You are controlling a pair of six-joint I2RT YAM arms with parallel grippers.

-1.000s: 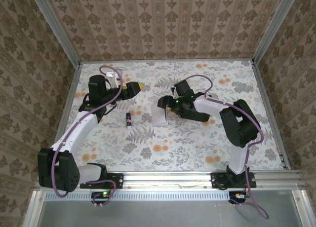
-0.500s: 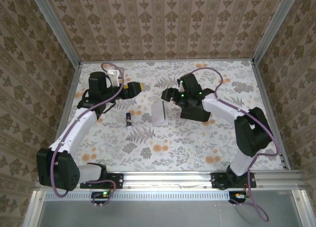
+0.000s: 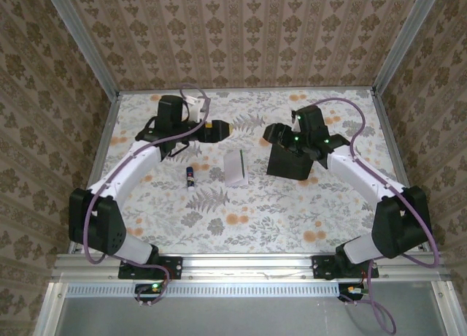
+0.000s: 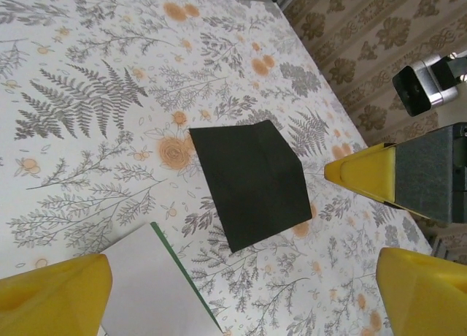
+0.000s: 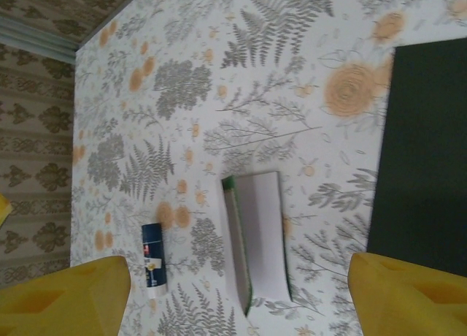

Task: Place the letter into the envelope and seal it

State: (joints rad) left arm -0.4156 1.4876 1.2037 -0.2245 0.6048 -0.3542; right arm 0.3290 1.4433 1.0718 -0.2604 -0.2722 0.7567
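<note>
- Table (image 3: 277, 212) top is white, printed with grey ferns and orange flowers (evenly lit, no hard shadows).
- Walls (image 3: 241, 29) on three sides carry beige damask wallpaper.
- Aluminium rail (image 3: 248, 263) runs along the near edge.

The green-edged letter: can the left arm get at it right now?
Probably yes. The letter lies flat in the open, just in front of the left fingers, which stand open; nothing lies between.

Floral table (image 3: 292, 219): letter (image 3: 235, 168), envelope (image 3: 284, 166), probable glue stick (image 3: 190, 177)
</note>
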